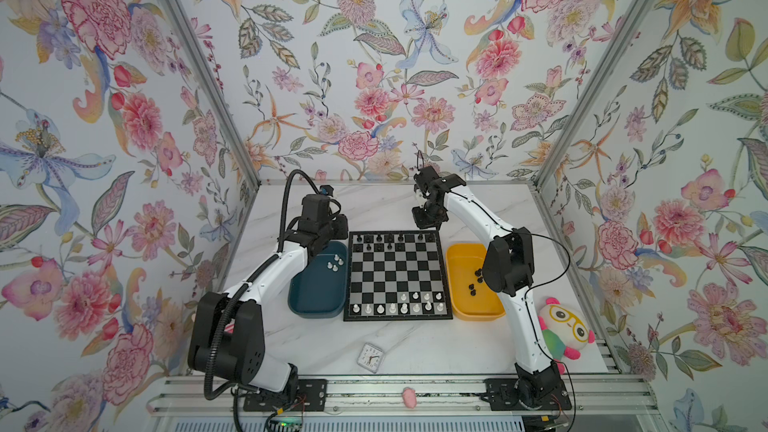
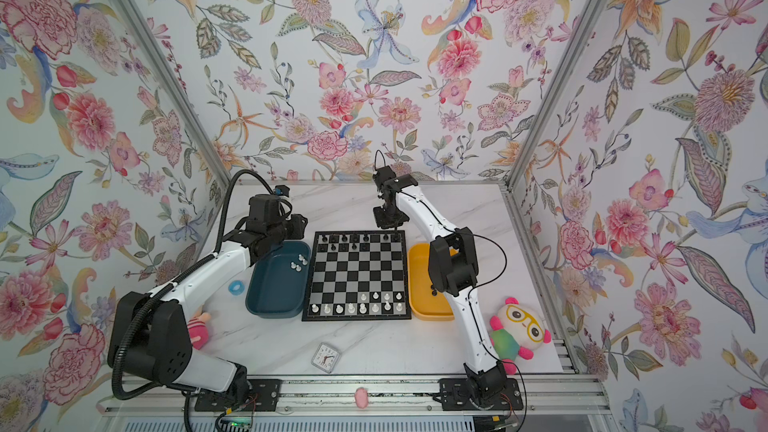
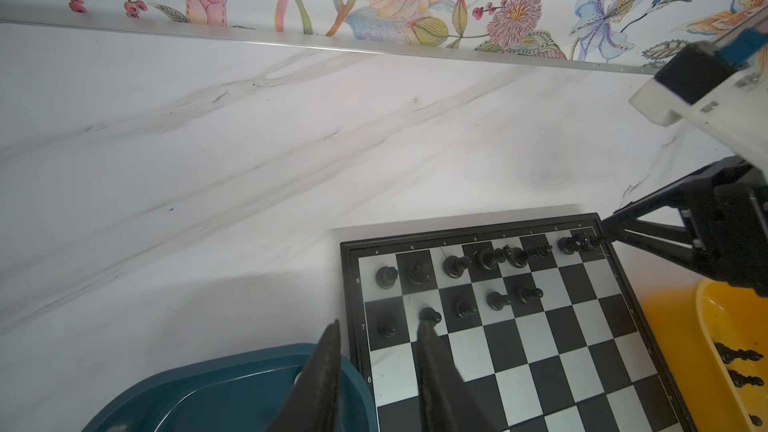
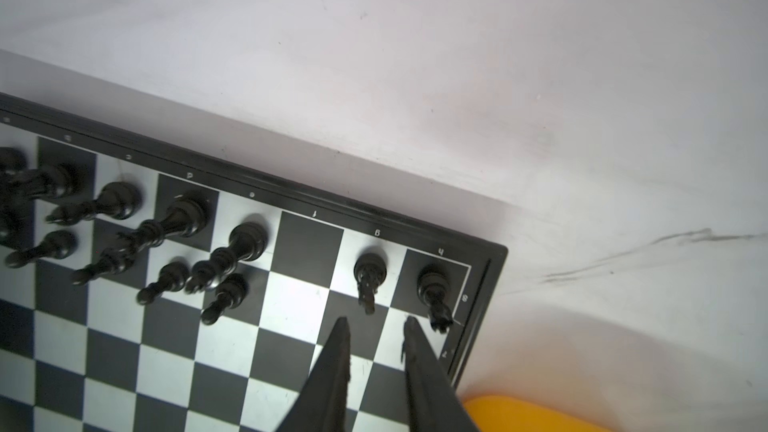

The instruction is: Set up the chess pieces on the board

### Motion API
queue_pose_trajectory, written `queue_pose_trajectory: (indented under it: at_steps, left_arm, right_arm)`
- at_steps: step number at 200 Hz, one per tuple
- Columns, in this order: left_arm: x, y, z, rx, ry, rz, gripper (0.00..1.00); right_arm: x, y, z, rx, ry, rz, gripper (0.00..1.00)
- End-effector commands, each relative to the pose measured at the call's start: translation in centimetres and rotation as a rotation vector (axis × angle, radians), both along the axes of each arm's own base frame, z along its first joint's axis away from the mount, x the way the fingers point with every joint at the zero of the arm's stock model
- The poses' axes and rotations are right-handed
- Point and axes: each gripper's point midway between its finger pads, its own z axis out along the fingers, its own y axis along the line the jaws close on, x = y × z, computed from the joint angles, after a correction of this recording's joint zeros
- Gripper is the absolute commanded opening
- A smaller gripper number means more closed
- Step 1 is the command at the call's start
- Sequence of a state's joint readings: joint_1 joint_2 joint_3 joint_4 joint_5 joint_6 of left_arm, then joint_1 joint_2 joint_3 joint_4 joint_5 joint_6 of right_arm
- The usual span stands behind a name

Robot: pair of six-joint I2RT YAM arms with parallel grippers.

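Pink lump at the near edge; behind it, the board holds chess pieces along its near and far rows. My left gripper and right gripper hover spread and empty over its far corners.

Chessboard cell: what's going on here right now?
Two arms are setting up a chessboard. On it, black pieces fill most of the two far rows, and white pieces fill the near row and part of the next. The right gripper hovers open and empty over the far right corner. The left gripper, also open and empty, is above the far end of the teal tray. A few white ones lie in it, and several black ones in the yellow tray.
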State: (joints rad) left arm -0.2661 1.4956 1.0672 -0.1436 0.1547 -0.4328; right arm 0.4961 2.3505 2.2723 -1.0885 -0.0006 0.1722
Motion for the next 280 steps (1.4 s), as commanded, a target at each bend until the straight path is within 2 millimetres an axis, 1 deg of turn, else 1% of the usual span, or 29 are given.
queue_pose_trajectory:
  at_steps: [1, 25, 40, 68, 88, 99, 100, 104, 105, 112, 138, 161, 182, 219, 241, 261, 280]
  left_arm:
    - [-0.8, 1.1, 0.2, 0.023, 0.009, 0.017, 0.33]
    - [-1.3, 1.9, 0.5, 0.046, 0.016, 0.044, 0.33]
    - [-1.8, 2.6, 0.7, 0.066, 0.027, 0.07, 0.33]
    - [-3.0, 3.9, 0.7, 0.098, 0.053, 0.118, 0.33]
    - [-3.9, 4.5, 0.2, 0.111, 0.08, 0.143, 0.33]
    - [-4.4, 4.9, -0.1, 0.119, 0.096, 0.159, 0.33]
    - [-4.4, 4.9, -0.2, 0.121, 0.098, 0.159, 0.33]
    - [-4.6, 5.0, -0.3, 0.124, 0.105, 0.162, 0.33]
    - [-4.7, 5.1, -0.3, 0.126, 0.106, 0.165, 0.33]
    - [-5.0, 5.3, -0.6, 0.132, 0.117, 0.175, 0.33]
    - [-6.3, 6.2, -2.0, 0.159, 0.162, 0.203, 0.33]
    - [-7.5, 7.1, -3.5, 0.195, 0.209, 0.227, 0.33]
    - [-8.1, 7.3, -4.7, 0.215, 0.248, 0.231, 0.33]
    - [-8.3, 7.2, -7.0, 0.232, 0.311, 0.219, 0.33]
    - [-8.2, 7.4, -8.5, 0.243, 0.334, 0.231, 0.33]
    - [-7.8, 6.6, -9.6, 0.219, 0.346, 0.203, 0.33]
    - [-7.4, 6.4, -10.2, 0.211, 0.352, 0.199, 0.33]
  right_arm:
    - [-0.3, -0.3, 4.5, 0.018, -0.077, -0.015, 0.25]
    - [-0.7, -0.7, 6.3, 0.01, -0.115, -0.014, 0.25]
    - [-1.1, -0.9, 7.0, 0.003, -0.134, -0.014, 0.24]
    - [-2.0, -0.6, 8.4, 0.048, -0.178, -0.007, 0.24]
    - [-2.7, -0.4, 9.2, 0.083, -0.21, 0.0, 0.25]
    - [-3.1, -0.4, 9.3, 0.099, -0.223, 0.002, 0.25]
    - [-3.1, -0.5, 9.7, 0.104, -0.232, 0.002, 0.25]
    - [-3.3, -0.5, 9.5, 0.105, -0.233, 0.004, 0.25]
    - [-3.4, -0.5, 9.9, 0.11, -0.242, 0.004, 0.25]
    - [-3.7, -0.7, 9.9, 0.119, -0.251, 0.003, 0.25]
    - [-5.0, -1.3, 11.0, 0.167, -0.318, 0.0, 0.26]
    - [-6.4, -1.9, 11.0, 0.204, -0.349, -0.006, 0.28]
    - [-7.3, -2.6, 10.8, 0.221, -0.362, -0.02, 0.28]
    - [-8.7, -3.9, 10.1, 0.243, -0.373, -0.05, 0.28]
    - [-9.4, -4.6, 9.9, 0.267, -0.384, -0.06, 0.29]
    - [-9.8, -5.1, 9.3, 0.28, -0.371, -0.075, 0.29]
    - [-10.1, -5.5, 9.0, 0.288, -0.36, -0.085, 0.29]
